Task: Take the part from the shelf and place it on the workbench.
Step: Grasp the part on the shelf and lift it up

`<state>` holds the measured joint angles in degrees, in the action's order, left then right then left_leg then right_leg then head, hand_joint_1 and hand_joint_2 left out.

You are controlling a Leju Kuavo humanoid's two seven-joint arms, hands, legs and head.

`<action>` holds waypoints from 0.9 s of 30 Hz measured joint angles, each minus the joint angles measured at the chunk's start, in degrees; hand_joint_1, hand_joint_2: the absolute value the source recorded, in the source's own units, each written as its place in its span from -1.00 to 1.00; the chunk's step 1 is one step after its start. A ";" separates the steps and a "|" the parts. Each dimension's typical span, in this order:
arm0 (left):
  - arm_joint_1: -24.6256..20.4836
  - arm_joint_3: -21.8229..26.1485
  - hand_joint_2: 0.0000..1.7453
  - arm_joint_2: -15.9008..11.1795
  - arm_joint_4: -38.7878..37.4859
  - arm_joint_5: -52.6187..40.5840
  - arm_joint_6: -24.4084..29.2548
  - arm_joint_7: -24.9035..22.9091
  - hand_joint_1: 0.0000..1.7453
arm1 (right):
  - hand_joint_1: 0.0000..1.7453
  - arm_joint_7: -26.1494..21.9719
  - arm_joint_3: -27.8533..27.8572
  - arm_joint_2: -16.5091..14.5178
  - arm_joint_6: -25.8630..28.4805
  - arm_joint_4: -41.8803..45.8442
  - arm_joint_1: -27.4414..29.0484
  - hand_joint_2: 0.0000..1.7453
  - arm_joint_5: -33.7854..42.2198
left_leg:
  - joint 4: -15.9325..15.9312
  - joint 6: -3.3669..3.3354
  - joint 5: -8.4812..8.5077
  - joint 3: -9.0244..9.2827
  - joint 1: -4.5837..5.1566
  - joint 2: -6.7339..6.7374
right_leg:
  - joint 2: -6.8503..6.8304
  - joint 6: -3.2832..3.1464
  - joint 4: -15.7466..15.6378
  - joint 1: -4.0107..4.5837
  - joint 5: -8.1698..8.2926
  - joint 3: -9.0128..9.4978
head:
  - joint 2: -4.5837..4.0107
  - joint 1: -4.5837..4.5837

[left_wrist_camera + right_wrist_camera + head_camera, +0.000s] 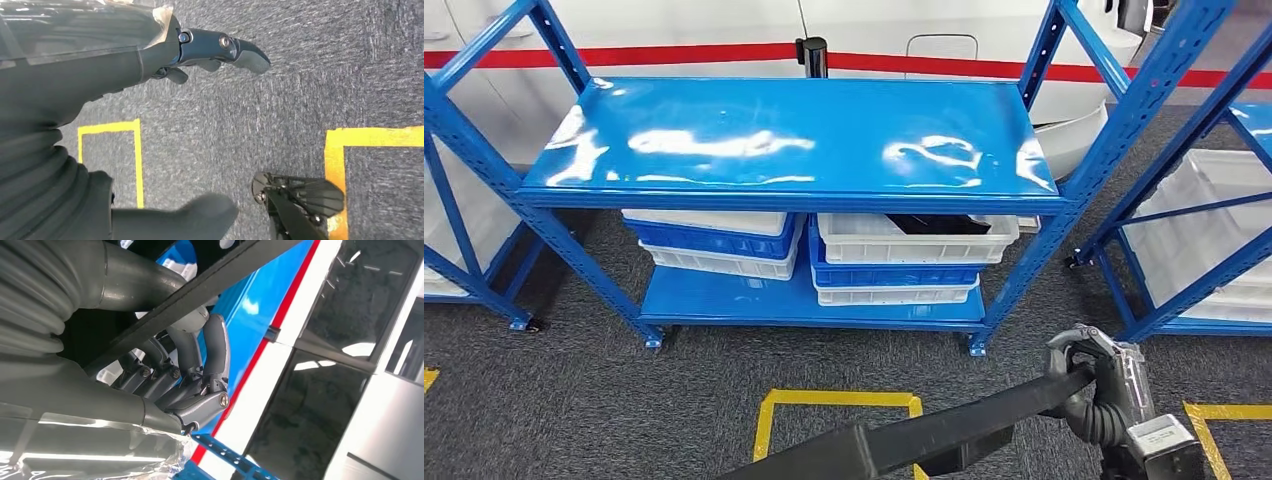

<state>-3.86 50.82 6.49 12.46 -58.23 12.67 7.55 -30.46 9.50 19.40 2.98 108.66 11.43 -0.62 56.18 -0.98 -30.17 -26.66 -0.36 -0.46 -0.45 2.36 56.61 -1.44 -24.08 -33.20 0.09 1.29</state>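
Black and long, a flat plastic part [944, 432] is gripped at its end by the right hand [1092, 392], whose fingers [212, 352] are closed around it, low in front of the blue metal shelf [794, 140]. Six stacked crates are counted under it, in two piles. The left hand [100, 100] is held open over grey carpet [280, 115], nothing in it

top shelf board [794, 135] bare above, stacked crates [914, 255] crowd lower tier, blue uprights [1034, 250] flank my reach
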 joint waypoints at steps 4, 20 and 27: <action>-0.05 0.02 1.00 0.14 0.00 0.36 -0.38 0.11 -1.00 | 1.00 0.08 0.59 0.45 -0.37 0.36 0.78 1.00 0.05 | -0.83 -2.35 2.33 -2.12 0.19 0.61 | 0.11 0.18 3.62 0.21 -3.27 -2.05 | 0.00 -0.29; 0.09 0.81 1.00 0.46 0.00 1.62 -0.68 0.31 -1.00 | 1.00 0.57 0.51 -0.54 0.30 0.98 2.23 1.00 -2.46 | 7.43 0.02 1.68 -11.30 0.60 0.57 | -0.19 -2.39 -2.39 0.08 -6.19 7.97 | 0.00 -0.27; 0.22 1.80 1.00 0.50 0.00 2.57 0.03 -0.90 -1.00 | 1.00 0.66 0.12 -2.37 0.15 1.14 3.52 1.00 -3.98 | 6.93 1.16 1.52 -5.24 -0.70 0.50 | -0.25 -1.90 -1.27 0.06 -4.28 5.30 | 0.00 -0.09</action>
<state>-3.63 52.63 6.98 12.46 -55.65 12.69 6.65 -29.80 9.62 17.03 3.14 109.80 14.94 -4.61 63.11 0.18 -28.65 -31.90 -1.06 0.04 -0.70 0.46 55.34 -1.37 -28.37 -27.90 0.09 1.21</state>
